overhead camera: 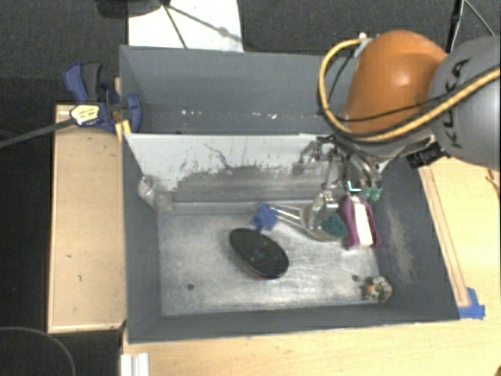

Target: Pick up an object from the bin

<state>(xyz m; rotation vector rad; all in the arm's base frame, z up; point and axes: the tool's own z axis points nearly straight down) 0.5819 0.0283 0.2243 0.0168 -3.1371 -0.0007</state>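
Gripper (345, 199) low in right rear of bin (235, 92), under orange cover (391, 73) and yellow cable (325, 92); spread or pressed together: cannot tell. Hangs directly over a small cluster on the floor near the right wall: purple block (360, 222) with white edge, tilted; teal piece (337, 226) touching its left side; metal scoop (313, 219) just beside that, blue handle (264, 216) pointing left. Black oval (258, 254) lying flat near centre, just below the handle, apart from the cluster. Brown scrap (376, 289) in front right corner, well apart from the gripper. Clear tube (156, 196) along foot of rear wall, at left.
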